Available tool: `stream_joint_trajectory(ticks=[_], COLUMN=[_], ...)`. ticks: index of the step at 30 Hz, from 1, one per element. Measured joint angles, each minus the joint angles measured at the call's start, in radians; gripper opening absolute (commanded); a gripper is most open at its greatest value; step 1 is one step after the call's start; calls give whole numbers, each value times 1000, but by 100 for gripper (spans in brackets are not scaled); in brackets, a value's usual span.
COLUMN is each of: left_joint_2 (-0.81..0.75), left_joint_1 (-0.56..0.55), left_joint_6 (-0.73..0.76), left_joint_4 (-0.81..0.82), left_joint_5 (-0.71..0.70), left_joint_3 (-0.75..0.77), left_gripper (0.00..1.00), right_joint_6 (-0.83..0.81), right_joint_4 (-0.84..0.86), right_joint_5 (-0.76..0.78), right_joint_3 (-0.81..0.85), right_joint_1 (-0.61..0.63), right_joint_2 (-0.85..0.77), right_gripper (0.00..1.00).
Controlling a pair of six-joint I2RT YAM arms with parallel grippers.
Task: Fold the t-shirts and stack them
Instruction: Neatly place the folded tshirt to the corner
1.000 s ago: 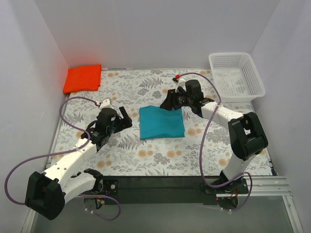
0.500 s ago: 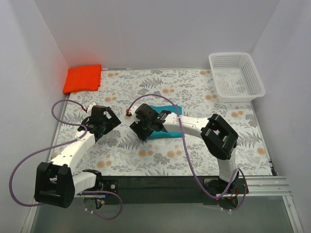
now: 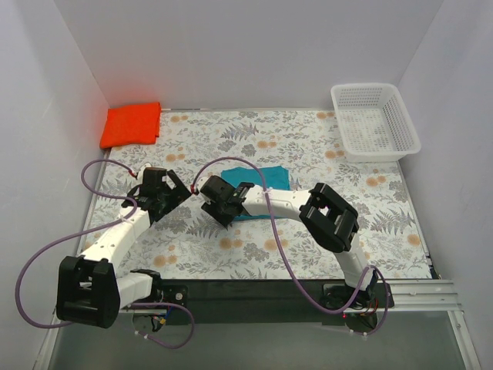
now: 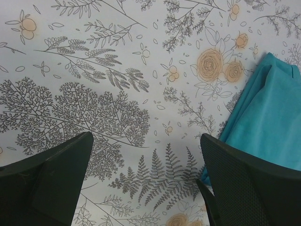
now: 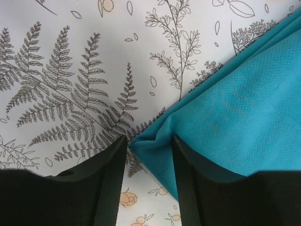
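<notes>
Right claw (image 5: 146, 141), wrist view. My two fingers stand partly apart and straddle the near left corner of the teal t-shirt (image 5: 235, 94). The cloth lies between them but is not yet pinched. The corner tip sits closer to my left finger than to my right, and several folded layers show along the edge.

Hazard, as I judge it: if I close from here, I may catch only the top layer or let the tip slide out. A lift would then peel the fold open instead of carrying the whole bundle. If I press too low, I could drag the shirt across the floral table cover (image 3: 308, 231) and rumple it.

Left claw (image 4: 146, 141). My fingers are spread wide and hold nothing above the printed cover. The teal shirt's edge lies just beside my right-hand finger, not between the two. From above, the two claws are near each other at that same corner, so I judge a sideways move by either one could knock the other.

Far field. The orange-red t-shirt (image 3: 131, 124) lies folded in the far left corner, well apart from both claws. Stacking means a long carry, during which a weak grip could let the bundle sag. The white mesh basket (image 3: 375, 122) sits at the far right.
</notes>
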Motion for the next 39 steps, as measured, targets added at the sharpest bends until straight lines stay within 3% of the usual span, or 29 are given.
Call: stream_joint_trajectory(ticks=[4, 7, 14, 19, 29, 39], left_joint_2=[13, 24, 72, 156, 349, 453], left_joint_1=[0, 0, 1, 2, 1, -32], left_joint_6=[1, 0, -38, -110, -303, -460], left_joint_4=[2, 8, 41, 104, 366, 632], left_joint_5=[29, 57, 147, 301, 508, 611], left_joint_3=[0, 0, 1, 15, -2, -43], left_gripper=[98, 98, 98, 98, 98, 98], right_joint_6=[-16, -36, -41, -37, 10, 51], right_joint_4=[-1, -1, -10, -24, 112, 176], right_joint_5=[32, 55, 54, 27, -103, -187], right_joint_3=[4, 4, 2, -37, -148, -201], right_joint_1=[0, 0, -11, -40, -90, -121], right_joint_2=[5, 5, -5, -46, -241, -240], right_gripper=[33, 2, 1, 1, 1, 1])
